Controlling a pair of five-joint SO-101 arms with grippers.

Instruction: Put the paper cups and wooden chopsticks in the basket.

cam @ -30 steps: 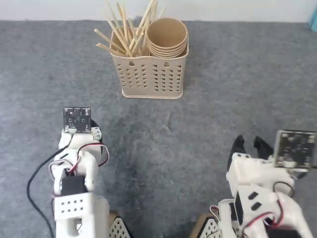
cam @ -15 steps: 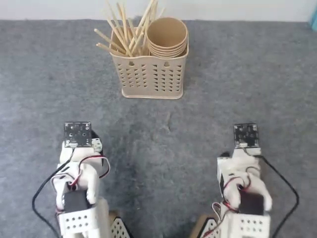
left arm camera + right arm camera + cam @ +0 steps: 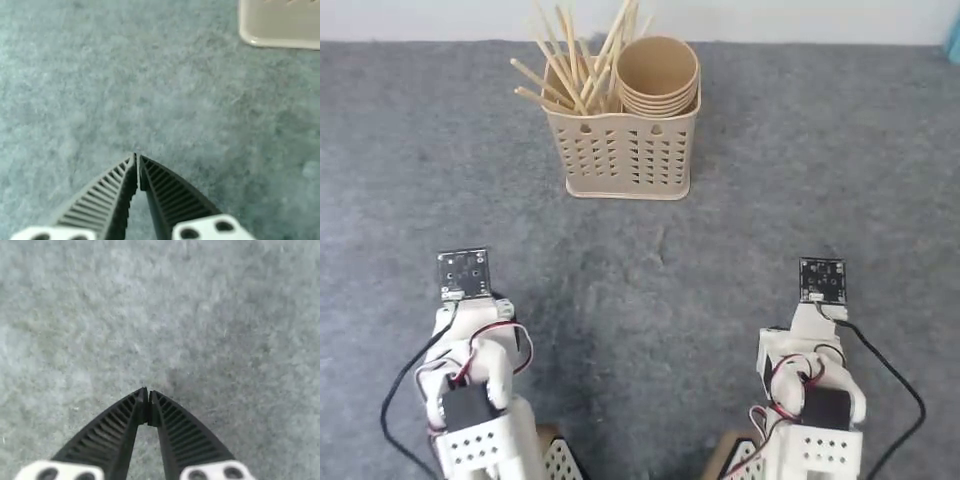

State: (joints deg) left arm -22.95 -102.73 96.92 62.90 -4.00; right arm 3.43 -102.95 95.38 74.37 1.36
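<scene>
A grey carpeted surface (image 3: 650, 270) is spreading over the whole table, and everything is sitting on it. Next in size, the left arm (image 3: 470, 400) is resting well in front of the basket (image 3: 630, 150) and off to its left side, while the right arm (image 3: 815, 390) is resting well in front of the basket and off to its right side, both far from the basket's wall. The basket itself, a beige plastic one with rows of small holes, is standing upright, and in the left wrist view one pale lower corner of it (image 3: 280, 25) is showing well apart from that arm's fingertips. A stack of nested paper cups (image 3: 660, 70) is standing upright inside the basket, filling the right part of it, with the top cup's mouth rising above the basket's rim. The wooden chopsticks (image 3: 570, 70) are leaning inside the basket's left part, just beside the cups, fanning out above the rim at different angles. Each arm is carrying a small dark square board (image 3: 462, 273) at its end nearest the basket. The left gripper (image 3: 136, 159) is hanging over bare carpet with its ribbed black fingers pressed together at the tips, holding nothing. The right gripper (image 3: 148, 392) is hanging over bare carpet likewise, its fingers meeting tip to tip around nothing.
</scene>
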